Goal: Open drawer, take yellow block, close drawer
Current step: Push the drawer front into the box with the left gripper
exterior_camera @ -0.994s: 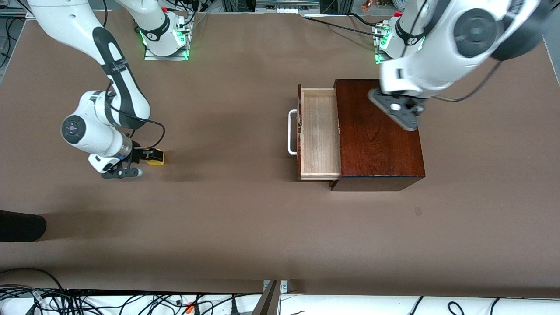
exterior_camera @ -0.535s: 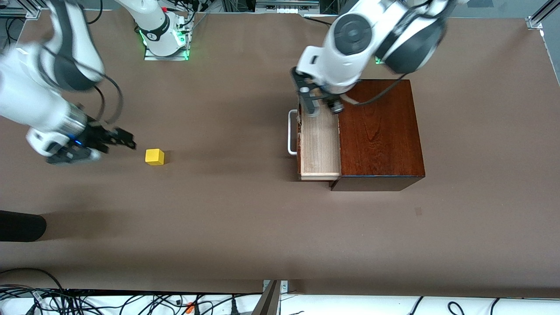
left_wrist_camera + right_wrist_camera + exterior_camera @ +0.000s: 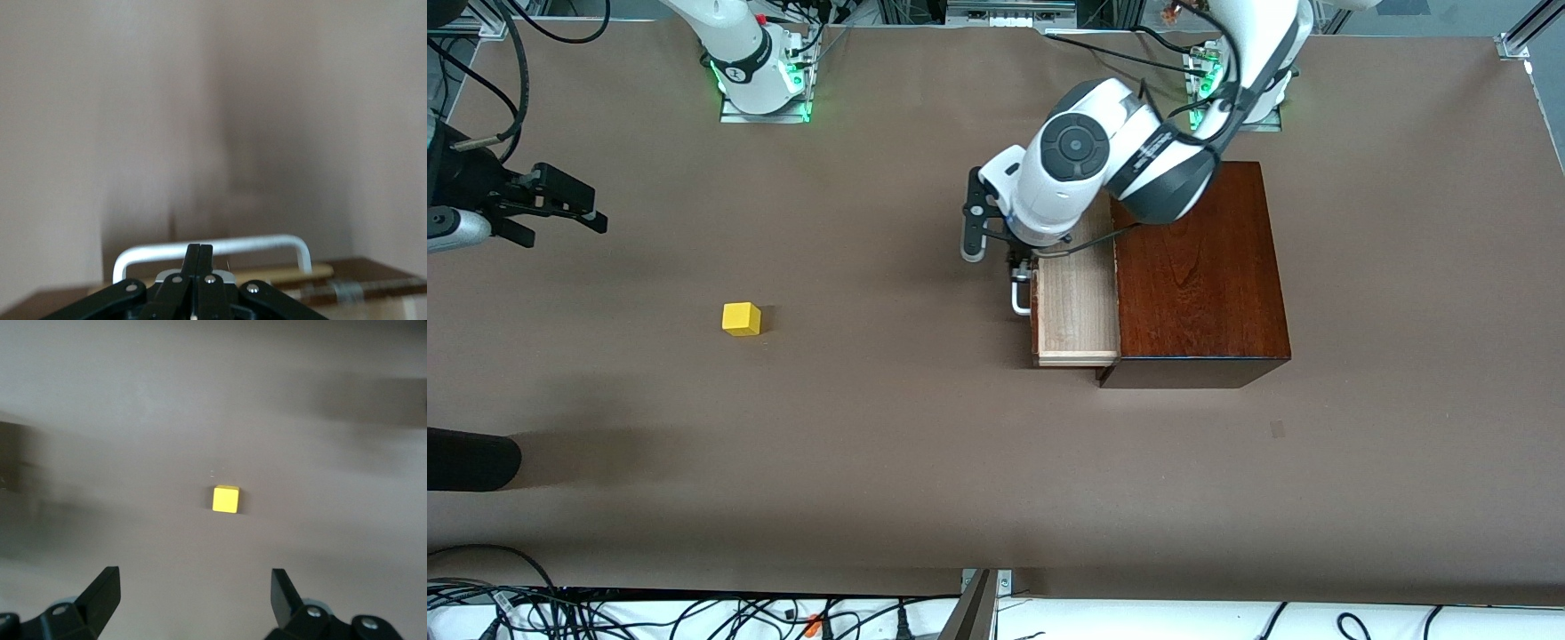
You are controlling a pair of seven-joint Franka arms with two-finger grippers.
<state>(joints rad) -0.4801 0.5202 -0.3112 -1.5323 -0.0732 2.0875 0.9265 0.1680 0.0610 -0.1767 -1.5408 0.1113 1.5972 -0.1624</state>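
Front view: small bright yellow cube [image 3: 742, 318] out on brown table [image 3: 889, 427], toward right arm's end; pale-wood drawer with white bar handle [image 3: 1075, 307] open and empty — closing left.
Left wrist view: left gripper [image 3: 199, 252] pressed together, just above handle, gripping nothing.
Right wrist view: right gripper [image 3: 193, 590] spread, empty — cube lies apart on table.

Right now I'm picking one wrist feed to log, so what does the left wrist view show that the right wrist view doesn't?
Only the left wrist view shows the shut left gripper just above the drawer and its white handle. Only the right wrist view shows the yellow block lying free on the table, with the open right gripper hanging over it and apart from it. Both share the brown table surface.
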